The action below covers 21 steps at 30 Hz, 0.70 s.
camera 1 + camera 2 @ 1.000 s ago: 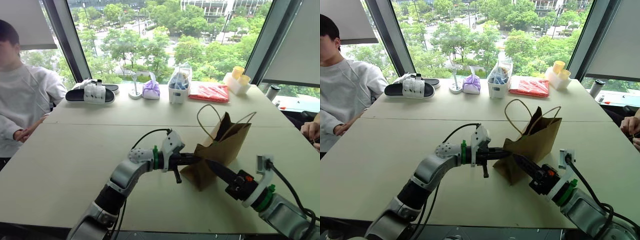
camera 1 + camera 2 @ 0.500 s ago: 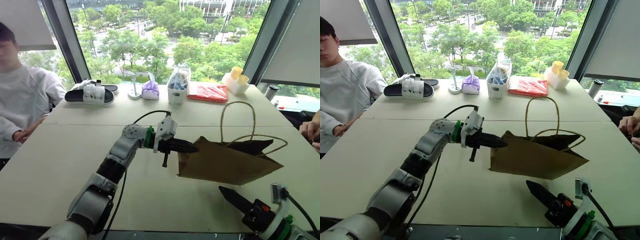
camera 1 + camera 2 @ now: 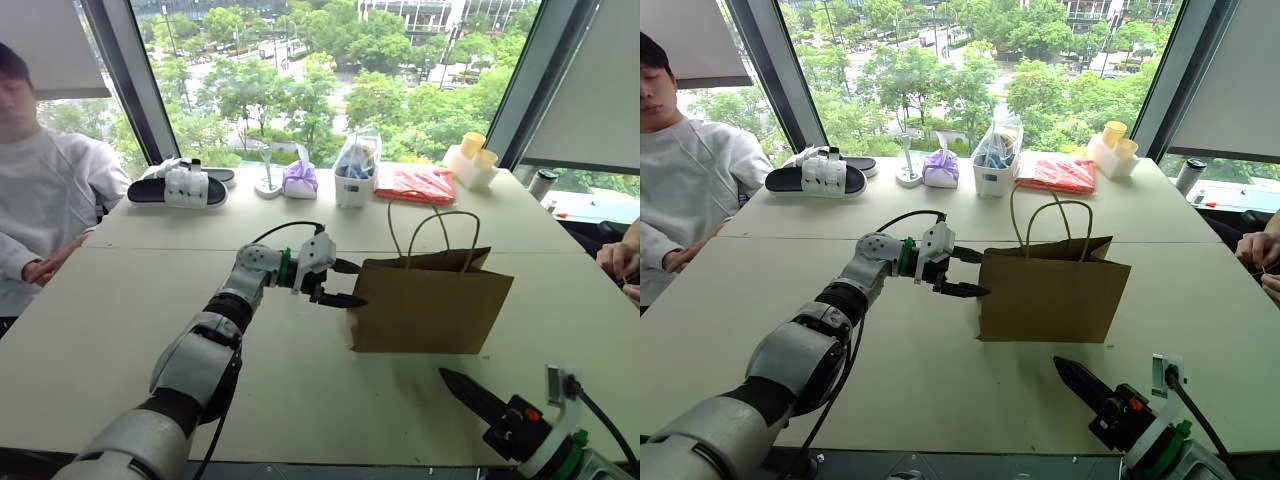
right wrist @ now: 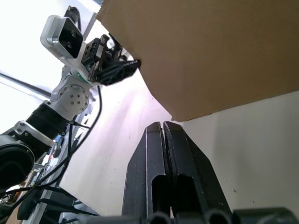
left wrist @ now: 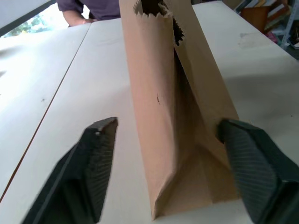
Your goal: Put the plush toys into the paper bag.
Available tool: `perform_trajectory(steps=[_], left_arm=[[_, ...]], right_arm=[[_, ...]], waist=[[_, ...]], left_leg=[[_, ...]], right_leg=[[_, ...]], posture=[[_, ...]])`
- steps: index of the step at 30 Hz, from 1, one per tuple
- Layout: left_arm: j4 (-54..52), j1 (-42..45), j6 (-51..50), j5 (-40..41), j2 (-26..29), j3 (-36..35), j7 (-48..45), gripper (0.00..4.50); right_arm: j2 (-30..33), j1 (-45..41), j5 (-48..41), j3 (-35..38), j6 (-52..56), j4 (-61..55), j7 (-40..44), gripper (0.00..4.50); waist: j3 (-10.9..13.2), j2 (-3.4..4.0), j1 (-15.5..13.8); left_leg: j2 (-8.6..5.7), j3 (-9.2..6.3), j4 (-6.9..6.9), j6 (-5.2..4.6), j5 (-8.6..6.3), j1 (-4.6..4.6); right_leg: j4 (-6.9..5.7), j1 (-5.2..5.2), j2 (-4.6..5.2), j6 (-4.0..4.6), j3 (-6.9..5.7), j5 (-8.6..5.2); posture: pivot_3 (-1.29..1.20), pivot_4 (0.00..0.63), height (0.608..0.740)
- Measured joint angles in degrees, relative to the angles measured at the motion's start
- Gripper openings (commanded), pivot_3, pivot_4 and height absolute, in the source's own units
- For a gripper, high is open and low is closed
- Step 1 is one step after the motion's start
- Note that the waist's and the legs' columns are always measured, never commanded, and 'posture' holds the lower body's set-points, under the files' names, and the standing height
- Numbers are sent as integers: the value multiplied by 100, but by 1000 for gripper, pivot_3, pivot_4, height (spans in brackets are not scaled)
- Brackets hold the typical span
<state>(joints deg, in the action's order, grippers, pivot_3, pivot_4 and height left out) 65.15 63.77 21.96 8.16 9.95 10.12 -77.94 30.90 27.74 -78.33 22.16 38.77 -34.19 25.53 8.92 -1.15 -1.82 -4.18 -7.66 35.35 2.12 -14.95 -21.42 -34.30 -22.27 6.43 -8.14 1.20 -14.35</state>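
Observation:
The brown paper bag (image 3: 430,305) stands upright in the middle of the table, its twine handles (image 3: 432,232) up. My left gripper (image 3: 348,283) is open at the bag's left narrow side, one finger on either side of that edge and holding nothing. In the left wrist view the bag's folded side (image 5: 163,116) rises between the spread fingers (image 5: 96,156). My right gripper (image 3: 462,385) is shut and empty, low near the table's front edge, just in front of the bag (image 4: 210,46). The plush toys are out of view.
Along the far edge sit a black sandal (image 3: 180,187), a purple pouch (image 3: 302,180), a clear plastic bag (image 3: 358,165), a red packet (image 3: 418,185) and yellow cups (image 3: 475,158). A person (image 3: 40,200) sits at the left; another person's hand (image 3: 620,262) rests at the right.
The bag, tipped over and held by my left gripper before, now stands upright. My left gripper has opened and let it go. My right gripper drew back from the bag toward the front edge.

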Motion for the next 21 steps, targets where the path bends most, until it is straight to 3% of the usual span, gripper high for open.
perform_trajectory(steps=[6, 11, 13, 16, 19, 21], left_arm=[[-1038, -452, -737, 204, 455, -421, 187, 4475], [-3904, -2428, -3284, 1106, 1207, -881, 605, 4475], [-4570, -2776, -3936, 1308, 1352, -937, 839, 4475], [-6387, -3797, -5092, 1897, 1660, -1450, 1549, 4475], [-8125, -5524, -6248, 2524, 1926, -2168, 2403, 4475], [-8731, -6315, -6657, 2754, 1909, -2288, 2799, 4475]], right_arm=[[337, -351, -36, -27, 137, -5, -35, 0], [921, -646, -55, 39, 337, -63, 29, 0], [968, -678, -58, 64, 365, -63, 38, 0], [1226, -658, -70, 151, 479, -120, 212, 0], [1616, -424, 73, 273, 709, -42, 527, 0], [1790, -313, 275, 277, 809, -12, 736, 0]], waist=[[-5, 9, 120], [-6, 12, 281], [-3, 5, 212], [-15, 25, 154], [-22, 30, 188], [-21, 24, 116]], left_leg=[[2, -15, -3, 0, 0, 4], [12, -30, -7, 0, 0, 6], [11, -38, -2, 2, 1, 1], [14, -28, -4, 4, 1, 12], [17, -22, -9, 0, -2, 11], [16, -22, -6, 0, -2, 5]], right_leg=[[-11, -2, 0, 0, 1, 0], [-30, -16, -1, 1, 3, -1], [-33, -12, -1, 2, -1, -1], [-23, -2, 11, 3, 14, -2], [-4, 1, 10, 4, 17, -3], [-1, 1, 10, 7, 16, -4]], posture=[[0, 150, 740], [0, 150, 740], [0, 150, 740], [0, 150, 740], [0, 150, 740], [0, 150, 740]])
